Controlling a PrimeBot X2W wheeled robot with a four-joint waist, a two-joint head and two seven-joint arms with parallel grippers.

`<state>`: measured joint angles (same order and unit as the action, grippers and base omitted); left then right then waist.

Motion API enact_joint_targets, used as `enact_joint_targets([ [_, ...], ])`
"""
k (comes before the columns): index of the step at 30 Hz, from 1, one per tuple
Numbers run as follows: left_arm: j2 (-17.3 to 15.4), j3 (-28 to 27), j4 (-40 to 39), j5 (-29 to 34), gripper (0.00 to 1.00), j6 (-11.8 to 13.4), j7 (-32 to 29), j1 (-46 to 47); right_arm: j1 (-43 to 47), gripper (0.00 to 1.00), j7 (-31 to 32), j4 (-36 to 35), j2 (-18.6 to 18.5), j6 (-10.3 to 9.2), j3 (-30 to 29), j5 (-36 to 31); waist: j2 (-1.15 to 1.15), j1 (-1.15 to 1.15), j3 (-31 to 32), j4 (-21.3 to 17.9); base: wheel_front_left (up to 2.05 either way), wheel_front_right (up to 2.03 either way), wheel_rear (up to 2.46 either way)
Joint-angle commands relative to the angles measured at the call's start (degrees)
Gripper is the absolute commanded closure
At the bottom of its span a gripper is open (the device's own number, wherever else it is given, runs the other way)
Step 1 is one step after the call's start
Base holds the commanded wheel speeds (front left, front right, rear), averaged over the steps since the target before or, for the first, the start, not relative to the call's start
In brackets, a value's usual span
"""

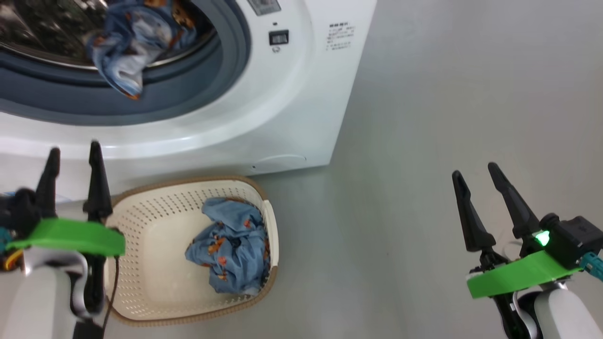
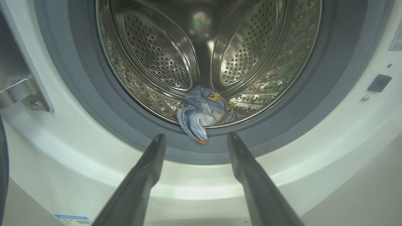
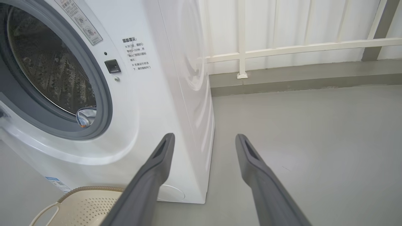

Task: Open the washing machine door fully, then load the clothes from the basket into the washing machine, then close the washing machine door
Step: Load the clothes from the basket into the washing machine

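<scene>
my left tool [image 1: 75, 148] is spread wide and empty, near the left rim of the basket [image 1: 150, 263]. my right tool [image 1: 475, 169] is spread and empty too, well apart over the bare floor [image 1: 424, 117]. the washing machine [image 1: 292, 108] stands with its mouth open, and the door hinge [image 2: 22, 91] shows at the left of the opening. of the clothes, one blue bundle [image 1: 233, 245] lies crumpled against the basket's right wall. one blue garment [image 2: 202, 111] sits at the front of the drum [image 2: 157, 56] with a corner drooping over the gasket [image 2: 94, 119].

what worries me is that the drooping corner isn't pushed deep. it could slide back out, or get pinched in the seal when the door shuts. when i reach for the bundle, a finger could snag the perforated wall and tip or drag the light basket.

count: two tools, one basket, one machine, and two pieces of clothing that i can see.
</scene>
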<state>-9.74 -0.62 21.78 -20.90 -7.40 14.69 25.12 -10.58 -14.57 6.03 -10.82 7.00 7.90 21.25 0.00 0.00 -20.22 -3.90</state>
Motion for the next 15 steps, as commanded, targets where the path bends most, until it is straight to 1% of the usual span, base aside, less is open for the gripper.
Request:
enact_joint_targets([
  [1,-1.65,-2.24,-2.06,0.82,0.0,-0.09,0.3,-1.55,1.44,0.0,-0.43,-1.11,-0.58,0.48,1.04,0.36,0.0,0.0,2.22,0.99,0.0,0.0,0.0],
  [15,0.8,-4.3,-6.74,1.57,0.0,-0.09,0.3,-12.5,6.25,0.0,-0.43,-0.81,-1.76,0.48,0.27,0.79,0.0,0.0,8.77,1.93,0.0,0.0,0.0],
])
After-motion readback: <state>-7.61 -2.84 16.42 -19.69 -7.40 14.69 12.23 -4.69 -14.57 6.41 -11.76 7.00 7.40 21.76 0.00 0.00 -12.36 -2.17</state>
